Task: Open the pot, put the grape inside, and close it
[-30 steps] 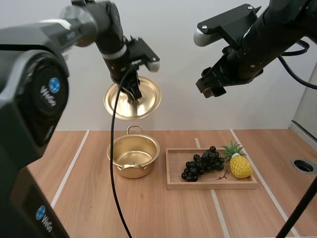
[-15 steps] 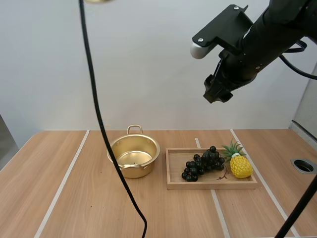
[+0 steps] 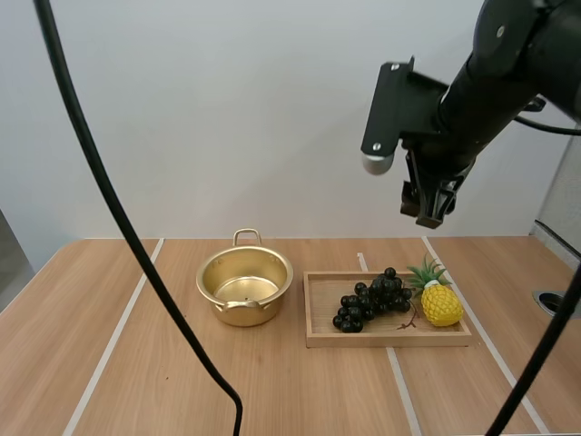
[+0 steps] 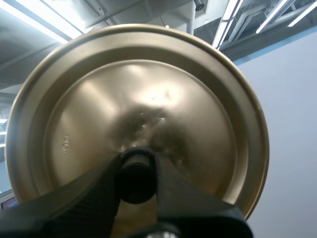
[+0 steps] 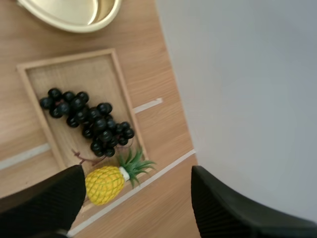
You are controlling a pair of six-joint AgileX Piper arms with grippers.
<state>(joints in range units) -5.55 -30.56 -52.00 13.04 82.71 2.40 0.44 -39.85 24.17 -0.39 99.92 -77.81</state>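
Wooden table (image 3: 150, 363): open pot (image 3: 245, 289), grapes (image 3: 368, 304) in tray (image 3: 390, 341) | left tool (image 4: 136, 169) clamps lid (image 4: 148, 99) | right tool (image 5: 136, 198) agape

High view looks forward and down across the bench (image 3: 163, 363); right wrist view, from above, shares its tray (image 5: 74, 72); left wrist view closely faces the lid (image 4: 148, 99).

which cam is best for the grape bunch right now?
Right wrist view: it looks down on the grapes, whole bunch and stem clear in the wooden tray. High view shows the bunch farther off, side-on, beside the pineapple. Left wrist view faces the lid instead.
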